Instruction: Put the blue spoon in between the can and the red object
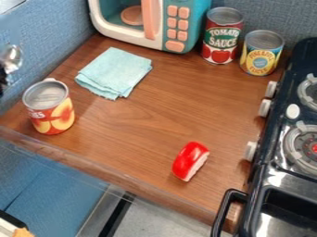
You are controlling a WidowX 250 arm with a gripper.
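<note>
Resting well apart: peach can point(51, 111), red object point(191, 159)

Toy kitchen, wooden counter point(139, 121), black stove point(272, 171), play microwave point(174, 28)

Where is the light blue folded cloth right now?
In the camera view, the light blue folded cloth lies on the counter's upper left, between the peach can and the toy microwave.

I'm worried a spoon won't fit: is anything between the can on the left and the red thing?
No, nothing visible stands between the can and the red object. The folded cloth lies off to the side, nearer the toy microwave.
</note>
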